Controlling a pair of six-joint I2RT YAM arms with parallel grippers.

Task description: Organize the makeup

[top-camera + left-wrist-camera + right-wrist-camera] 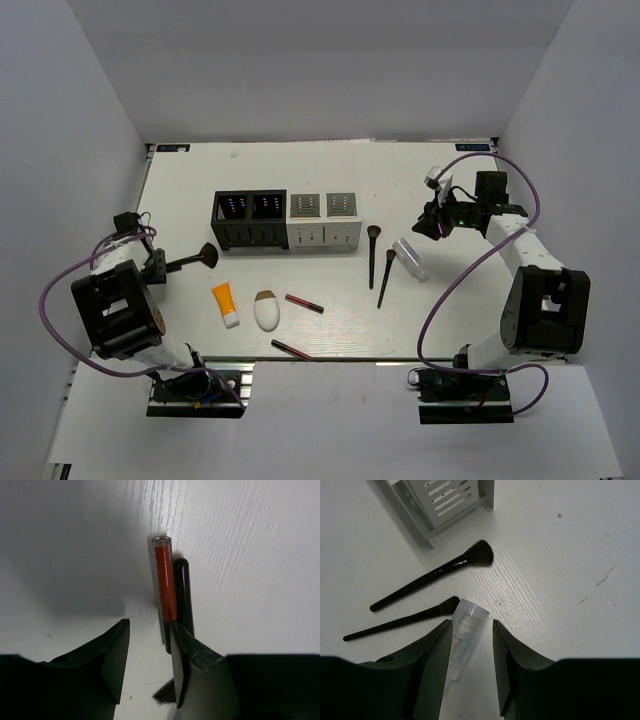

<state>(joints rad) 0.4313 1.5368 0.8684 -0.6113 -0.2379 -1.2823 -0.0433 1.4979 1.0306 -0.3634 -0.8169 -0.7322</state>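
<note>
At the left edge of the table the left gripper is low, and a brown-headed brush reaches from it to the right, toward the black organizer. In its wrist view the left gripper has its jaws apart, with bare table between them, so it clamps nothing. A red-filled clear tube and a black rounded handle lie side by side and pass behind the inner edge of one finger, and a tuft of dark bristles shows lower by the same finger. Further right, in front of the black organizer, the orange tube with white cap lies just beside the white egg-shaped piece. One dark-red stick is to the right of the egg, and the second dark-red stick is near the front edge. The grey-white organizer touches the black one on its right side. Next come two black brushes, lying flat on the table, and then the clear bottle, also lying on the table near the brush heads. The right gripper hangs above the bottle. In its wrist view its jaws are released and stand on both sides of the clear bottle, which lies below them.
</note>
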